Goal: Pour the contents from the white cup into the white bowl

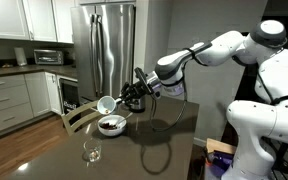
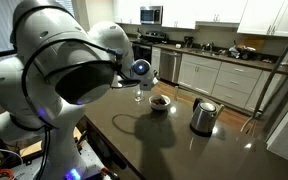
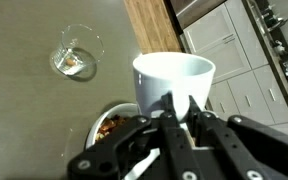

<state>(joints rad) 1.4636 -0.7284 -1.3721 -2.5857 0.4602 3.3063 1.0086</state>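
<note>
My gripper (image 3: 182, 108) is shut on the bottom end of the white cup (image 3: 174, 78), both fingers away from the rim. In an exterior view the cup (image 1: 105, 103) hangs tilted, mouth toward the left, just above the white bowl (image 1: 111, 124), with the gripper (image 1: 118, 101) to its right. The bowl (image 3: 108, 126) shows partly below and left of the cup in the wrist view, with brownish pieces inside. It also stands on the dark table in an exterior view, the bowl (image 2: 159, 102) with dark pieces inside. The cup's inside is partly hidden.
A clear glass (image 1: 92, 152) stands on the table near the front edge, left of the bowl; the glass (image 3: 76, 60) also shows in the wrist view. A steel kettle (image 2: 203, 116) stands beyond the bowl. A wooden chair back (image 1: 76, 118) touches the table edge.
</note>
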